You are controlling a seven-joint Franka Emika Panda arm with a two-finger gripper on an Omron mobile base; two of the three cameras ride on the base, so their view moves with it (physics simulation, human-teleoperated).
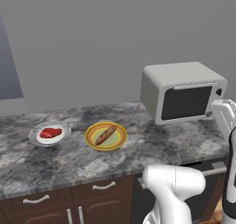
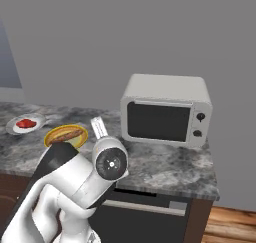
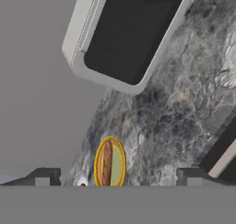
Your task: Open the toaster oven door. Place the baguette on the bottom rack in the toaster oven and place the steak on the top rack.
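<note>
Sideways, the hand view frames the shut toaster oven door (image 3: 131,32); fingers (image 3: 117,177) wide apart, empty.

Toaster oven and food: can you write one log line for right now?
toaster oven door: shut | baguette: on yellow-orange plate | steak: on white plate | tool: open, empty

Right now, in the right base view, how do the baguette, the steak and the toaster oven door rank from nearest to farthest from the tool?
Measured from the open tool:
1. The baguette, on its plate just to the tool's left.
2. The toaster oven door, shut, to the right; too close to the baguette to call firmly.
3. The steak, far left, beyond the baguette.
</note>
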